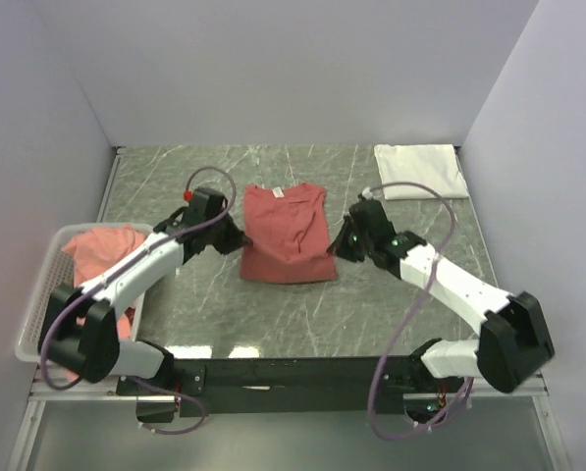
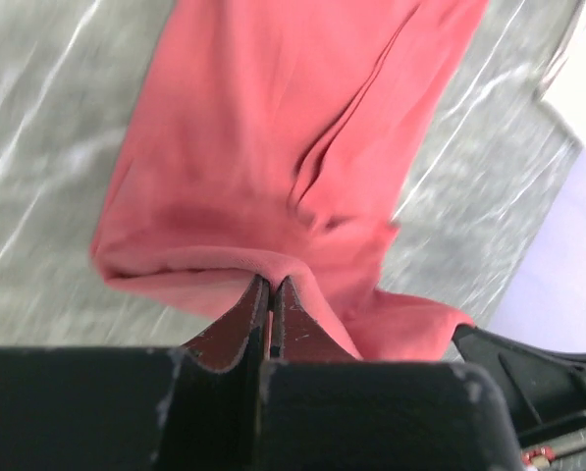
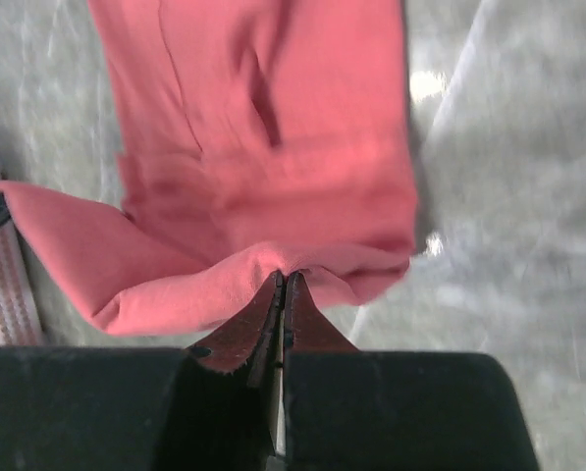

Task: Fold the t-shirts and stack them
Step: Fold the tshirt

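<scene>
A coral-red t-shirt (image 1: pixel 287 234) with a small white neck label lies on the marble table, its sides folded in. My left gripper (image 1: pixel 236 236) is shut on the shirt's left edge (image 2: pixel 236 263). My right gripper (image 1: pixel 338 242) is shut on its right edge (image 3: pixel 273 257). Both pinched edges are lifted slightly off the table. A folded white t-shirt (image 1: pixel 420 171) lies at the back right. More coral t-shirts (image 1: pixel 103 251) are heaped in the white mesh basket (image 1: pixel 37 319) at the left.
Grey walls close in the table at the left, back and right. The basket stands at the table's left edge beside my left arm. The table's front edge runs above the arm bases.
</scene>
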`<state>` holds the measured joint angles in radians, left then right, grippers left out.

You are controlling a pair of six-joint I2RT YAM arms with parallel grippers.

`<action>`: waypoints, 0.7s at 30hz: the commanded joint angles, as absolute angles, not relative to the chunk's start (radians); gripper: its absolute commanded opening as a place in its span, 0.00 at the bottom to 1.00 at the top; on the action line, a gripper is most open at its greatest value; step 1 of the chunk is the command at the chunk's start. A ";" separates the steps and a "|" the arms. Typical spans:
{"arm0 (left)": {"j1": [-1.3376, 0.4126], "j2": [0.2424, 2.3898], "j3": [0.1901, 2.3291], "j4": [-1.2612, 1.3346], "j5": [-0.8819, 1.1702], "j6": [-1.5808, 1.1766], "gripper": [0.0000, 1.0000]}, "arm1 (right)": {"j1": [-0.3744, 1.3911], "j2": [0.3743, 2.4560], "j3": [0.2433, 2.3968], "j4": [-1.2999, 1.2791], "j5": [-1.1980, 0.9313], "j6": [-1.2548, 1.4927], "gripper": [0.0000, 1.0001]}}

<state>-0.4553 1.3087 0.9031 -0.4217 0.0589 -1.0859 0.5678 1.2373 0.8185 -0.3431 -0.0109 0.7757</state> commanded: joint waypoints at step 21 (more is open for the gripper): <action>-0.175 2.118 1.707 -0.312 0.352 -0.939 0.01 | 0.279 2.137 1.764 -0.336 -0.264 0.620 0.00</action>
<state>-0.2005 2.0609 1.6470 -0.3897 0.2607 -0.9794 0.3084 2.0613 1.6703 -0.3622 -0.2058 0.6342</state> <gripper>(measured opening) 0.024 0.009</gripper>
